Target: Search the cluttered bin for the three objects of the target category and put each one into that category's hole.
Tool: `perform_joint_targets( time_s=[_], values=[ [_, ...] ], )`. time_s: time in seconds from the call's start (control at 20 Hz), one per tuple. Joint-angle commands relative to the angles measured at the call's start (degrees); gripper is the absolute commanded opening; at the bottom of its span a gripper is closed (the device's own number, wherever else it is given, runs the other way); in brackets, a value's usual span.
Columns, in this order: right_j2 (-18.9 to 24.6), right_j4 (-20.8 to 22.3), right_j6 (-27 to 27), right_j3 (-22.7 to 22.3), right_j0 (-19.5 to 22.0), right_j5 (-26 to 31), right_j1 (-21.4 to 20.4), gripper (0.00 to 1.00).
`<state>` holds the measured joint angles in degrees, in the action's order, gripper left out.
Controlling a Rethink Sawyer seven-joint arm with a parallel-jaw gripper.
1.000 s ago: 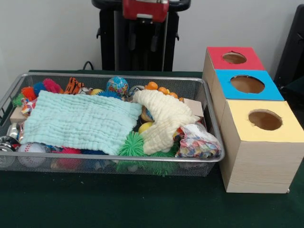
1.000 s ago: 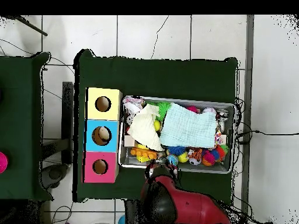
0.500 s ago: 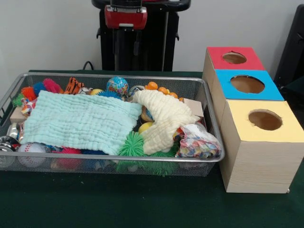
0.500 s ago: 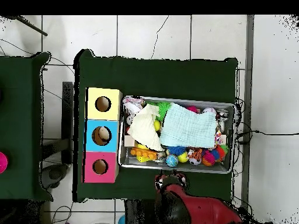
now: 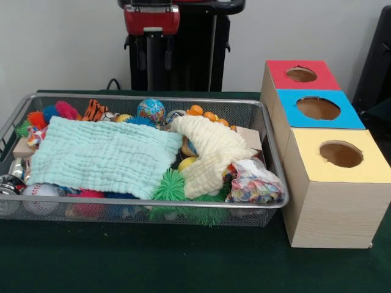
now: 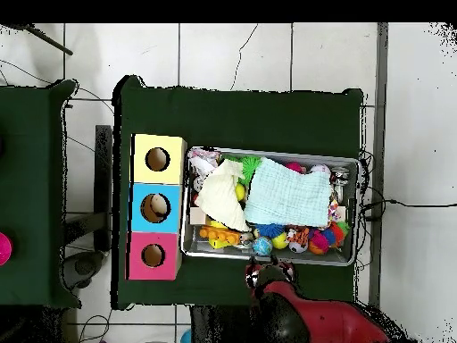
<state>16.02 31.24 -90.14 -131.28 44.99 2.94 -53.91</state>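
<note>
two cloths hide much of the bin (image 5: 269,160); gripper (image 5: 152,54) hangs behind it, seemingly spread; overhead, its dark fingertips show too.

Front camera low, close to the bin (image 5: 269,152) — overhead camera high, straight down; both share it.

Robot lab, green-clothed table (image 6: 268,116), white tiled floor (image 6: 232,54), loose cables (image 6: 393,204), sorting boxes (image 5: 324,146)

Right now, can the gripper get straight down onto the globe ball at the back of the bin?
Probably yes. The globe ball lies uncovered at the bin's far edge, clear of the mint cloth and the cream cloth. The gripper hangs above and behind it with nothing between; neighbouring toys crowd it, though.
</note>
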Motion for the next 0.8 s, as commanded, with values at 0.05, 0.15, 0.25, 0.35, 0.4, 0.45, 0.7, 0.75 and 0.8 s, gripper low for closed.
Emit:
perform_joint_targets(
  time_s=[0.05,0.15,0.25,0.35,0.4,0.45,0.7,0.75,0.8],
  values=[
    [14.5,1.2,7.4,-1.0,8.1,9.7,-4.0,1.00],
    [16.3,1.5,8.2,-0.2,10.1,10.9,-4.1,1.00],
    [16.6,3.0,7.8,1.3,10.4,11.0,-2.4,1.00],
    [18.2,3.8,8.3,2.2,12.4,11.2,-1.6,1.00],
    [17.9,4.6,8.1,2.6,12.8,11.0,-1.2,1.00],
    [17.3,5.9,7.8,3.5,12.6,10.7,0.0,1.00],
    [13.2,12.6,5.5,7.9,10.5,8.3,5.2,1.00],
    [12.1,14.2,4.9,9.0,9.8,7.3,6.6,1.00],
    [11.2,15.6,4.1,9.8,9.2,6.2,7.7,1.00]
  ],
)
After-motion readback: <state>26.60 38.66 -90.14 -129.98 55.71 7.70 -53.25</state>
